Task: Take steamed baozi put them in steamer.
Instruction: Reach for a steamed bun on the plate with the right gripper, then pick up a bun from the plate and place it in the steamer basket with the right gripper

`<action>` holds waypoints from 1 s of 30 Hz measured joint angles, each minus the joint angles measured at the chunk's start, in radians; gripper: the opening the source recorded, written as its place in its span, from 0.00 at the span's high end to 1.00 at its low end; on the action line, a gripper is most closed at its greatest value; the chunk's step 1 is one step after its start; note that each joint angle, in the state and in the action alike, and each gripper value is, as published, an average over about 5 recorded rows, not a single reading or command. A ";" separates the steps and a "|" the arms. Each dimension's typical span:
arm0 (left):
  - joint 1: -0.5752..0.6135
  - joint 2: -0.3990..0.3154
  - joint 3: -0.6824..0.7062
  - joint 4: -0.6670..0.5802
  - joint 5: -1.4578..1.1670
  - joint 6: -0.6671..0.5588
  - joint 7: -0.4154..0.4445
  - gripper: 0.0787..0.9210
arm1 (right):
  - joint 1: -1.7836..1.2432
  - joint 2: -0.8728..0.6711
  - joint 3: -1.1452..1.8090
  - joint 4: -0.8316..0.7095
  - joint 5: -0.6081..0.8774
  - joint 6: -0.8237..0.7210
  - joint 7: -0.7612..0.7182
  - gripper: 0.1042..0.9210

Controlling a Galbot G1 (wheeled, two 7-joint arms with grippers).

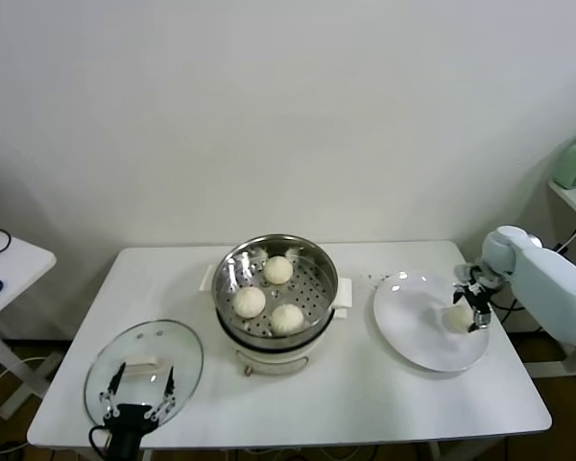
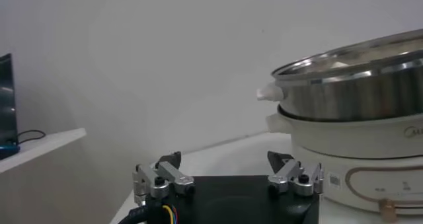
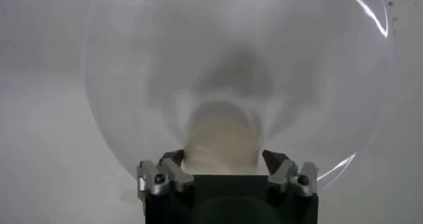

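Steamed baozi, four in all: three lie on the perforated floor of the steamer [image 1: 276, 293], one toward the back [image 1: 278, 270], one on the robot's left [image 1: 249, 302] and one toward the front [image 1: 287, 318]. The steamer is a shiny steel basket set on a white cooker base [image 1: 269, 360] at the middle of the white table [image 1: 365, 394]. The fourth baozi [image 1: 458, 317] rests on the white plate [image 1: 413, 331], on the part of the plate farthest from the steamer, to the robot's right of it.

Right gripper [image 1: 473, 309]: lowered onto the plate, its fingers standing on either side of the fourth baozi. In the right wrist view the bun [image 3: 221, 143] fills the gap between the two fingertips [image 3: 225, 162]; whether the pads press on it cannot be told, so the jaws are read as straddling the bun, not clearly clamped.

Left gripper [image 1: 137, 389]: parked at the front left edge of the table, over the near rim of the round glass lid [image 1: 144, 360], which lies flat on the table beside the steamer. Its jaws stand wide apart and hold nothing; the left wrist view shows both fingertips [image 2: 228, 172] spread, with the steamer [image 2: 350, 80] beyond them.
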 measured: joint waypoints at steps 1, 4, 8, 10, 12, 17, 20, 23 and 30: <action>0.000 0.000 0.000 0.000 0.000 0.000 0.000 0.12 | -0.001 0.000 0.001 -0.001 0.000 0.000 0.000 0.20; 0.001 0.000 -0.002 -0.001 -0.001 -0.001 0.000 0.12 | -0.004 0.000 0.003 -0.002 0.000 0.000 -0.001 0.24; 0.001 0.000 -0.002 -0.001 -0.002 -0.002 0.000 0.12 | -0.006 -0.001 0.006 -0.003 0.002 -0.001 -0.001 0.26; 0.001 0.000 -0.002 -0.001 -0.002 -0.002 0.000 0.12 | -0.006 -0.001 0.006 -0.003 0.004 -0.001 0.000 0.27; 0.001 0.000 -0.001 -0.001 -0.002 -0.002 0.000 0.12 | -0.005 -0.002 0.007 -0.003 0.008 -0.003 0.000 0.27; 0.001 0.000 -0.001 -0.001 -0.002 -0.004 -0.001 0.12 | 0.010 -0.007 0.000 0.002 0.036 -0.014 0.004 0.28; 0.001 0.000 0.001 -0.002 -0.002 -0.005 -0.001 0.12 | 0.029 -0.009 -0.020 0.008 0.067 -0.024 0.003 0.28; 0.001 -0.001 0.005 -0.005 -0.002 -0.006 -0.001 0.12 | 0.060 -0.009 -0.051 0.016 0.110 -0.034 0.002 0.28; -0.002 -0.003 0.016 -0.008 0.000 -0.012 -0.001 0.12 | 0.210 0.009 -0.208 0.045 0.277 -0.073 0.001 0.29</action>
